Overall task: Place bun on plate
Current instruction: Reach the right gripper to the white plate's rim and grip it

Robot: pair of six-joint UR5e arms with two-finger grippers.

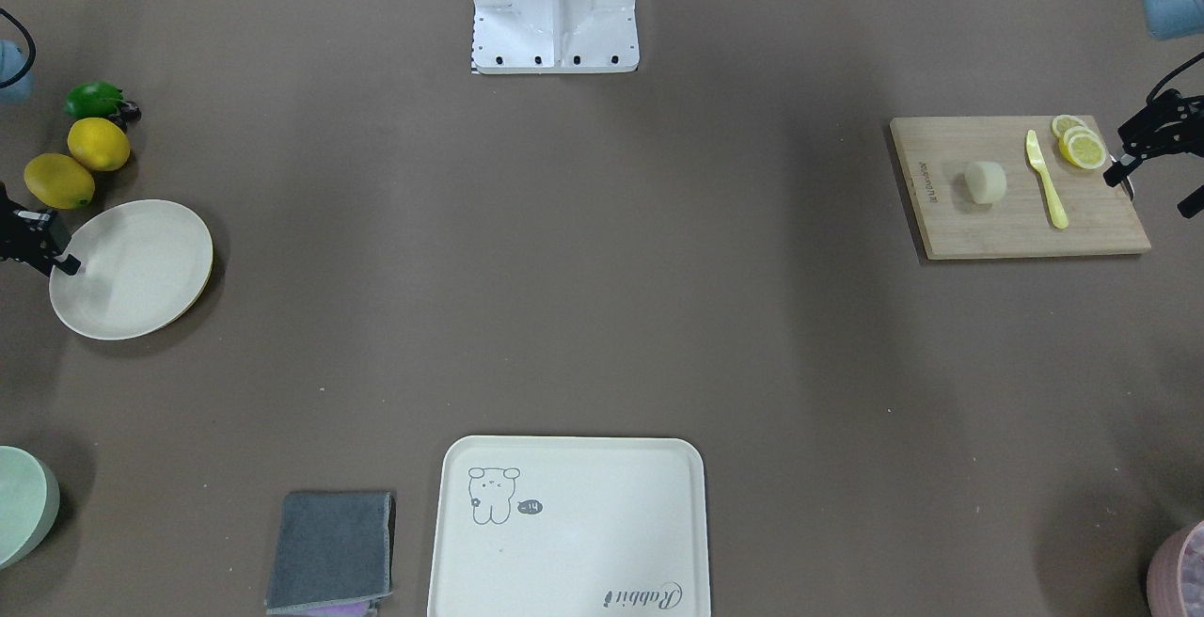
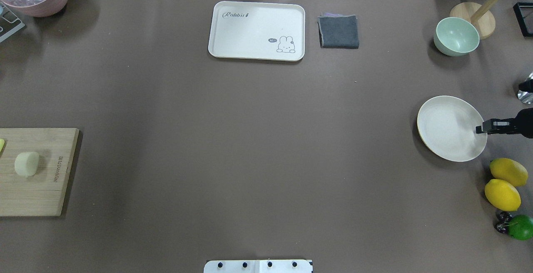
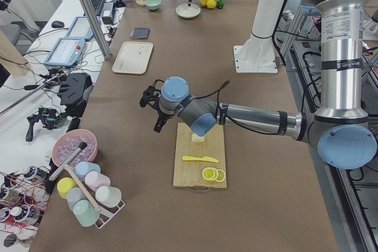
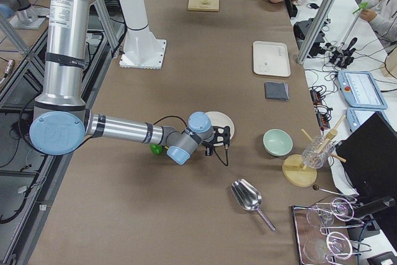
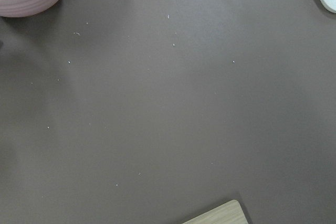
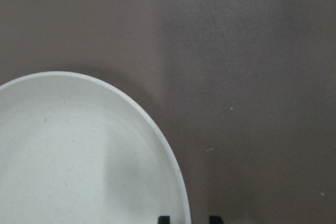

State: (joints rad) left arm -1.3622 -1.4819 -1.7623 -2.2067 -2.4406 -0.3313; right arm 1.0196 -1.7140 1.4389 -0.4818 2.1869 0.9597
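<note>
Brown tabletop, one arm at each end. I find the bun resting on the board at the robot's left end, with the knife between it and the lemon slices. The left claw hangs past the board's edge by the slices, fingers spread and empty, near the bun but not touching it. The plate sits at the opposite end. The right claw hovers over its rim, fingertips parted, holding nothing, well apart from the bun.
</note>
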